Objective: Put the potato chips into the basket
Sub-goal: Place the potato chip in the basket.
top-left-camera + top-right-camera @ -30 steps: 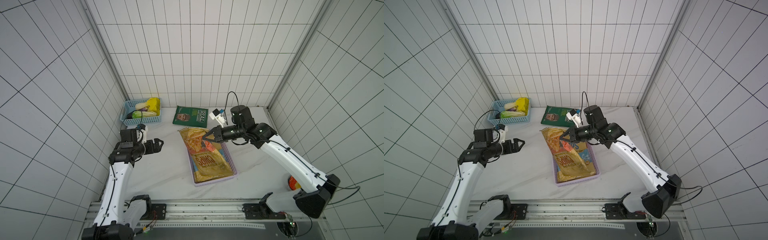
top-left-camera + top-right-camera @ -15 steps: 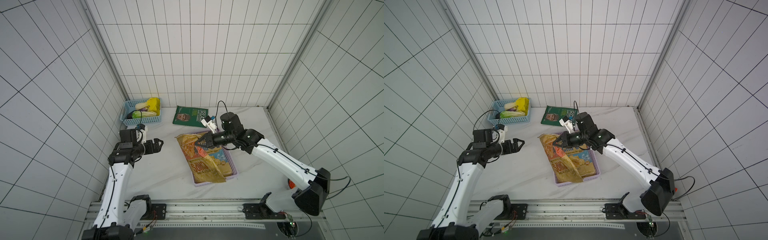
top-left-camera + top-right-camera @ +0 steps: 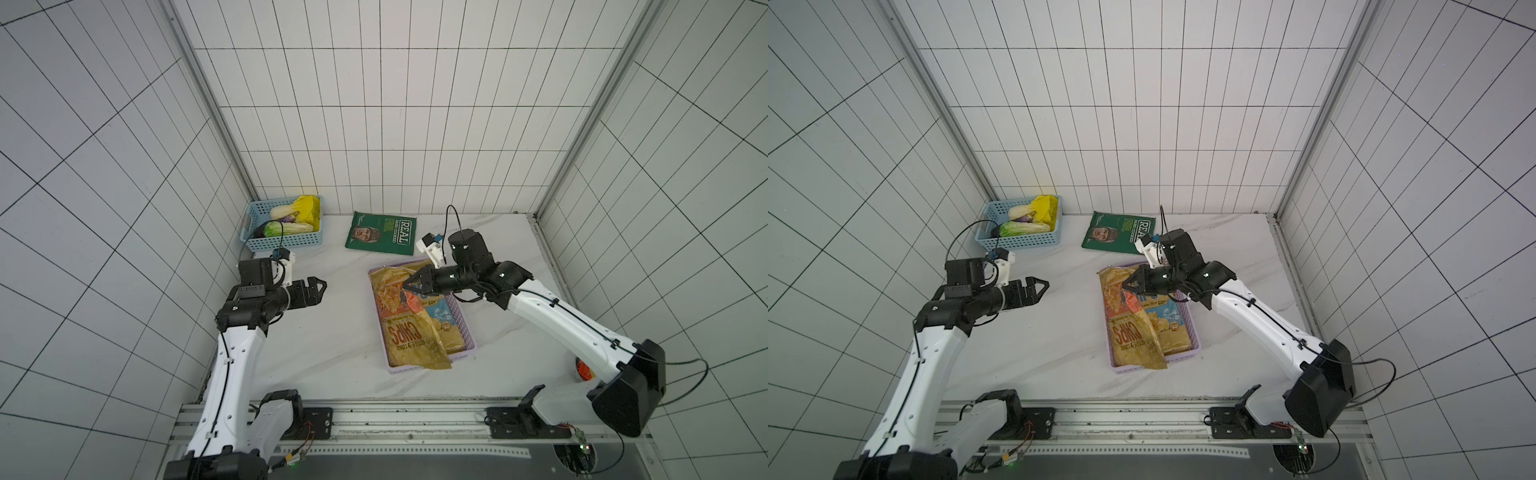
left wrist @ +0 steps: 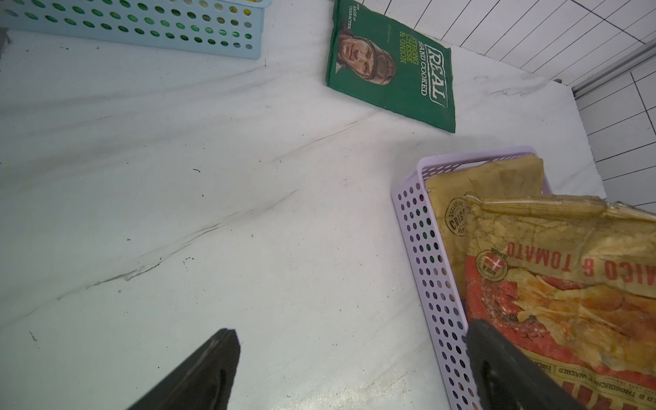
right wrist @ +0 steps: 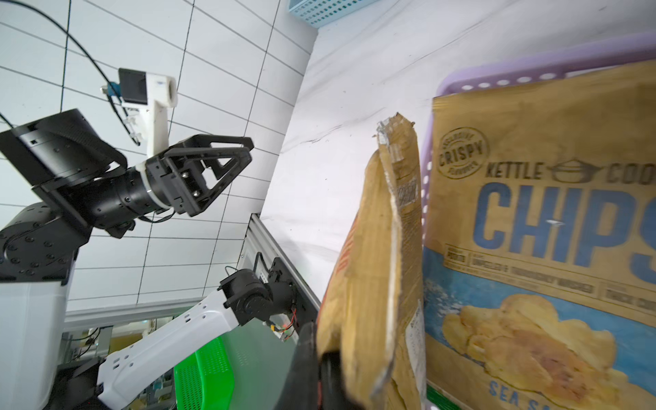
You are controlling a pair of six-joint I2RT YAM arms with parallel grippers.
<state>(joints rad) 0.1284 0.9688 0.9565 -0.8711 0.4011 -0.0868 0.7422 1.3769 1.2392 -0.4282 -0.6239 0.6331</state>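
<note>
My right gripper (image 3: 409, 286) (image 3: 1128, 284) is shut on the far end of a tan, red-printed "CHIPS" potato chips bag (image 3: 399, 328) (image 5: 376, 248). That bag slants down along the left side of the lilac basket (image 3: 468, 337) (image 4: 422, 255), and its near end hangs over the front rim. A blue-printed tan "CHIPS" bag (image 3: 442, 316) (image 5: 553, 227) lies flat inside. The dark green "REAL" bag (image 3: 382, 232) (image 4: 394, 67) lies on the table behind the basket. My left gripper (image 3: 320, 286) (image 4: 351, 330) hovers open and empty, left of the basket.
A blue lattice basket (image 3: 286, 232) with toy vegetables stands at the back left corner. An orange-and-white object (image 3: 584, 370) sits at the table's right edge behind my right arm. Tiled walls close in three sides.
My right gripper swung the tan bag a little left and lowered it, then came back. The blue-printed bag beneath is now uncovered. The left arm stayed still.
</note>
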